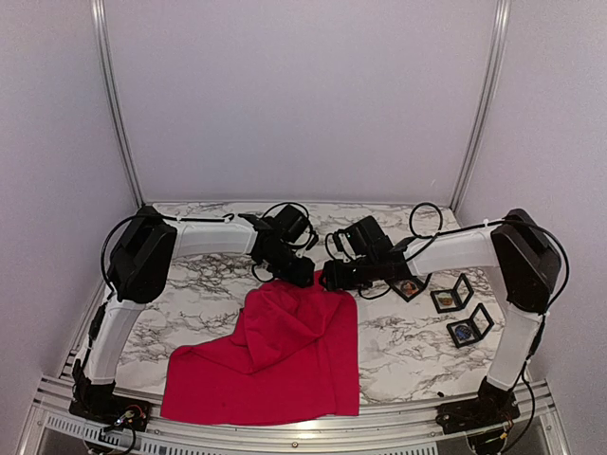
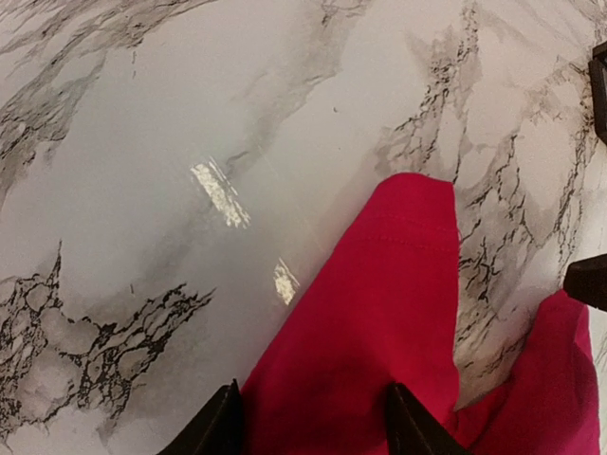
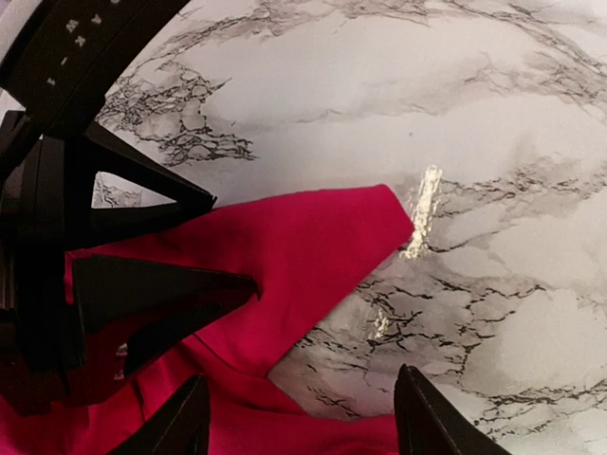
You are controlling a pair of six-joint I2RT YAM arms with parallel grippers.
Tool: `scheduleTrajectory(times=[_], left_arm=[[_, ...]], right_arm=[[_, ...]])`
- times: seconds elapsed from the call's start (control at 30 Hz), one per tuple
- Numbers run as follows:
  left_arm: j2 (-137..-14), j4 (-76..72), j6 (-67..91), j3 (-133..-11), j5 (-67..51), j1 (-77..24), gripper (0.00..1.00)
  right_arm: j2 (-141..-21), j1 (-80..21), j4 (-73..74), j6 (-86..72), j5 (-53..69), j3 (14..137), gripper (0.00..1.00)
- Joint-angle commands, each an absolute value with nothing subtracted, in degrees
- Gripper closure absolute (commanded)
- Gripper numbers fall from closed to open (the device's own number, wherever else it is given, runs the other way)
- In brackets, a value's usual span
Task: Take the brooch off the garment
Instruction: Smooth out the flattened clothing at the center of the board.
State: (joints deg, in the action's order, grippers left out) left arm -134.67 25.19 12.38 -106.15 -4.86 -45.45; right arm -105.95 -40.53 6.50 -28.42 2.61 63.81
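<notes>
The red T-shirt [image 1: 275, 355] lies crumpled on the marble table, a folded part pointing to the far side. No brooch shows on the shirt in any view. My left gripper [image 1: 303, 277] is open just above the shirt's far tip, and red cloth [image 2: 379, 313] lies between its fingertips [image 2: 223, 427]. My right gripper [image 1: 332, 279] is open right beside it, over the same tip of cloth [image 3: 294, 246] and bare table. The left gripper's black fingers [image 3: 161, 284] show at the left of the right wrist view, spread apart over the cloth.
Three small black display boxes stand open at the right: one [image 1: 410, 287] by the right gripper, one [image 1: 452, 296] further right, one [image 1: 471, 327] nearer. White walls close the back and sides. The table's metal front rail [image 1: 303, 436] runs below the shirt.
</notes>
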Motion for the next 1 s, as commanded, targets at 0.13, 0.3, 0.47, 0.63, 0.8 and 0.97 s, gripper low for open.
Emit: scheduleTrajectory(times=[0.13, 0.3, 0.47, 0.63, 0.8, 0.97], left_arm=[[-134.3, 27.1, 11.6, -105.8, -2.7, -45.5, 0.89], [-130.4, 25.5, 11.5, -104.6, 3.0, -45.0, 1.0], [-124.0, 22.5, 13.1, -101.8, 6.8, -42.6, 1.0], [-119.1, 21.4, 13.3, -100.5, 9.7, -40.6, 1.0], [-114.9, 21.1, 13.4, -99.3, 12.8, -38.6, 1.0], [-110.3, 21.7, 13.8, -96.5, 16.1, -35.9, 1.0]], right_arm=[[-107.7, -41.7, 7.6, -24.7, 3.5, 68.2, 0.36], [-109.3, -42.3, 8.1, -23.4, 4.1, 69.5, 0.36], [-110.4, -42.7, 8.3, -21.6, 6.0, 70.7, 0.36], [-112.4, -44.3, 9.0, -20.1, 7.1, 72.5, 0.36], [-114.8, -45.1, 11.4, -20.4, 5.7, 74.1, 0.44], [-114.6, -45.2, 12.2, -22.0, 2.8, 73.6, 0.6]])
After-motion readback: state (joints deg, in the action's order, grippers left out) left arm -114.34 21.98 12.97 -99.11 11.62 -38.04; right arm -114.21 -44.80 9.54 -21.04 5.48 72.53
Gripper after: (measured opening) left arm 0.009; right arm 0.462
